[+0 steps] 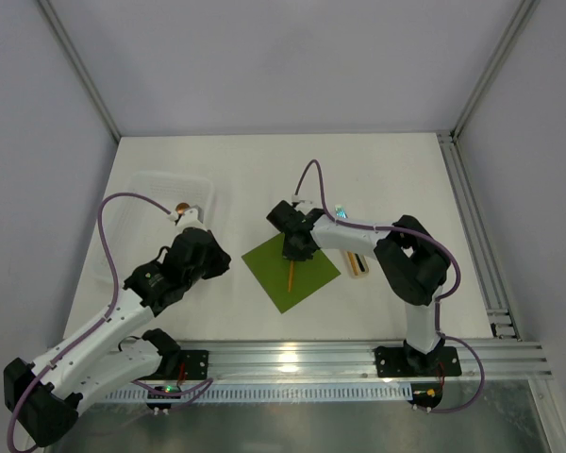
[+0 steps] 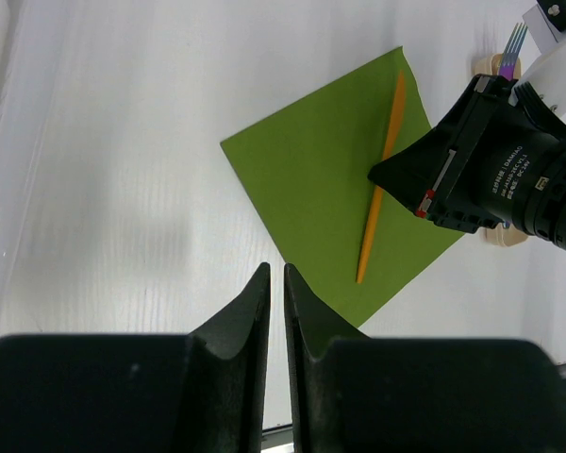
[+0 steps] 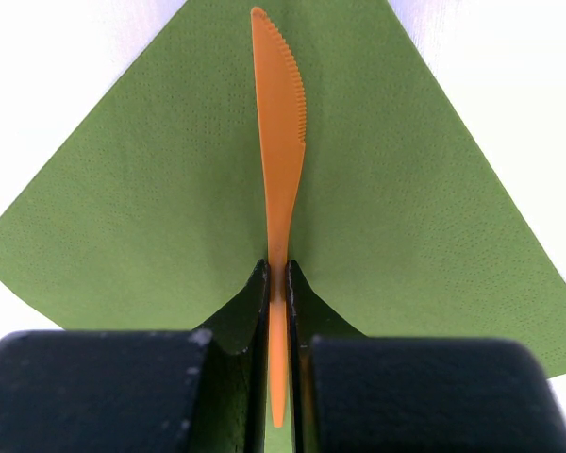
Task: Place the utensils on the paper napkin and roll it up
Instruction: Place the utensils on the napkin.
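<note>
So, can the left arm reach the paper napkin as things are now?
Probably yes. Only bare table lies between the left arm and the paper napkin, whose nearest corner is uncovered. The right arm, jaws shut on the orange knife, hangs over its far side.

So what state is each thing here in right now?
Orange plastic knife: lying on the napkin, handle pinched.
Olive-green paper napkin: flat, unrolled.
Iridescent metal fork: off the napkin.
Right gripper: shut on the knife.
Left gripper: nearly shut, empty.
</note>
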### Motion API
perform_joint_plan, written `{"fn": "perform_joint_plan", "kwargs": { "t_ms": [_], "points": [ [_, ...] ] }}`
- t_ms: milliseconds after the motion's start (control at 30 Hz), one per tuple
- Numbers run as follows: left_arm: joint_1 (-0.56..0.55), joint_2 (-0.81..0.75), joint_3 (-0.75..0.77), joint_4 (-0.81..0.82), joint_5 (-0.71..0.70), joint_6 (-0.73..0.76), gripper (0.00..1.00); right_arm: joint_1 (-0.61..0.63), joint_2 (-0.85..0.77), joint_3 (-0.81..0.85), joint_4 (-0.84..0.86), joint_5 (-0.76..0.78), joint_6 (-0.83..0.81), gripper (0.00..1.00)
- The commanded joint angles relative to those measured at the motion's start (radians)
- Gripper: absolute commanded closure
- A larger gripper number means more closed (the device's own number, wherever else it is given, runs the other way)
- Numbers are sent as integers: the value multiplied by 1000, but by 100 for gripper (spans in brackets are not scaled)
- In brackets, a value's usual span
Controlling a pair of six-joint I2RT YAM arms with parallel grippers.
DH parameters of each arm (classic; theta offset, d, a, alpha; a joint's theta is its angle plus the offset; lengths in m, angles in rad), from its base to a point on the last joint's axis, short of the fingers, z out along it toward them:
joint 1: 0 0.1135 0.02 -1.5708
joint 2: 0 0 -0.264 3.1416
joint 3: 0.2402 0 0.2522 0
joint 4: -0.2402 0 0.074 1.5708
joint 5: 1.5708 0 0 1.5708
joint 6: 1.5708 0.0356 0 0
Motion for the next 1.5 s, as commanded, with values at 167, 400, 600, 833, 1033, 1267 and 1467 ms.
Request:
{"fn": "perform_joint_plan", "kwargs": {
  "t_ms": [167,400,600,833,1033,1267,1467],
  "points": [
    [-4,-19,9,4,-15,21,89,-3,1,89,-16,-3,-2,92],
    [-2,-19,6,4,-18,23,88,-3,12,108,-22,-4,0,92],
    [-4,-19,4,4,-21,24,87,-3,33,116,-30,-6,-7,91],
    [-4,-20,1,1,-21,23,87,-3,56,122,-29,-4,-4,90],
    [-2,-31,1,-2,-22,24,87,-3,67,128,-36,3,-11,86],
    [-4,-28,-3,4,-18,21,87,0,52,123,-42,10,-19,73],
    [-4,-25,-2,4,-15,18,86,7,32,132,-50,22,-28,71]
  ]
}}
